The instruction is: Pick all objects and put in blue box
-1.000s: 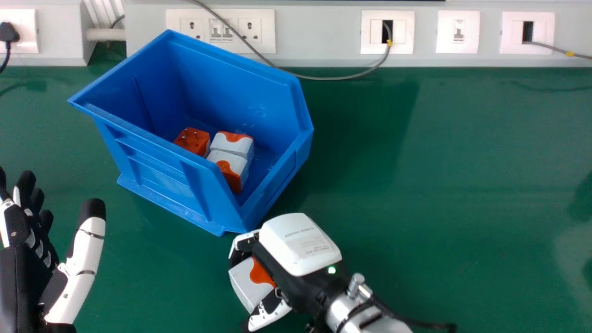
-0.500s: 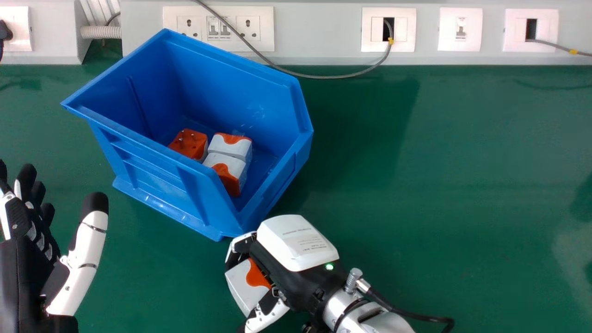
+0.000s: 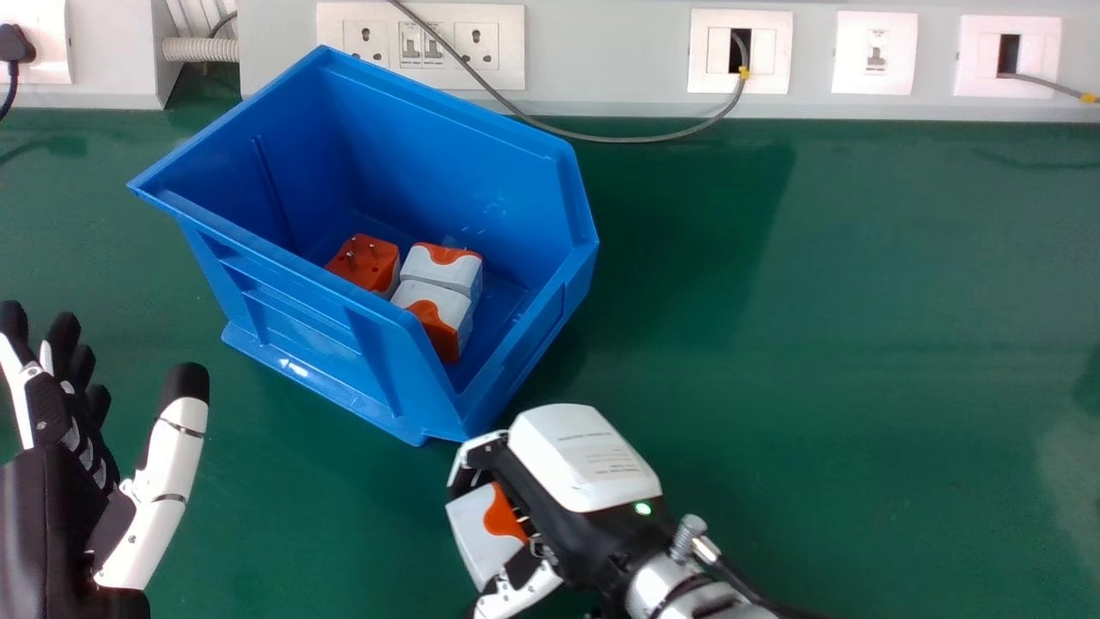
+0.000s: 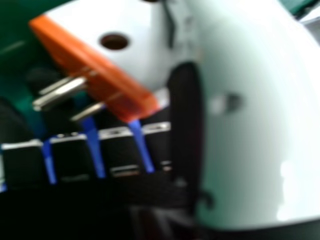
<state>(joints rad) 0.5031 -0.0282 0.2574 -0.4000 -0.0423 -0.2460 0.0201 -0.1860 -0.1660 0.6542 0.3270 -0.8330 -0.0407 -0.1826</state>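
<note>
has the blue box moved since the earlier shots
no, the blue box seems to stay put: its far left corner still overlaps the left end of the wide socket plate, and the two shift together only as the whole view does

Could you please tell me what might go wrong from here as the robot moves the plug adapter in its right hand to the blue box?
The right hand sits beside the near wall of the blue box, so it might knock that raised wall on the way over. The held adapter could also land on the three adapters already inside and tip or jostle them.
</note>
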